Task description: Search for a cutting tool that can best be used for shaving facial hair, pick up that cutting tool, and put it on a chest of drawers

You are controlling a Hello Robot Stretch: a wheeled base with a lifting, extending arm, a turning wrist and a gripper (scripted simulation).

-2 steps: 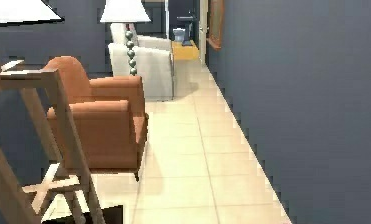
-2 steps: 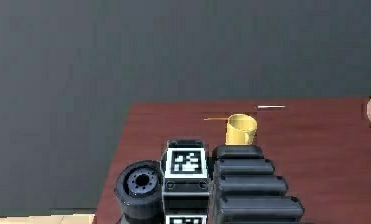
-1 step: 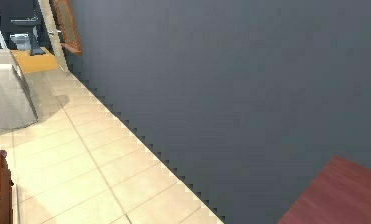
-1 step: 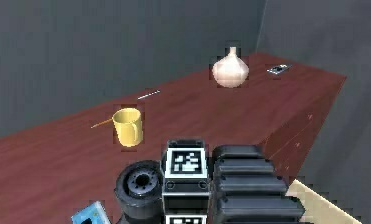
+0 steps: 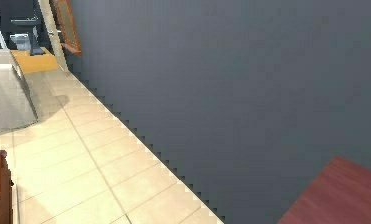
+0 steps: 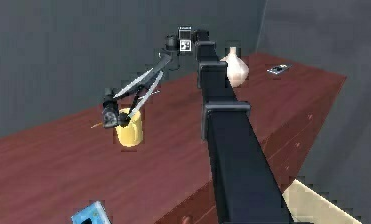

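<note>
Hand (image 6: 114, 104) ends at a yellow blob (image 6: 131, 131) on the chest of drawers (image 6: 53, 160) — held or not; cannot tell.

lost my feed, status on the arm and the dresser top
Gripper at wooden dresser top, hold unclear. Yellow thing at its far end. White vase beside arm.

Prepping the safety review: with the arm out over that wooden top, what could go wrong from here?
1. A yellow object is at the tool's far end, with the wooden top behind it. I can't tell whether it's held, so retracting may drag or tip it.
2. The white vase stands close beside the arm; a base turn could knock it over.
</note>
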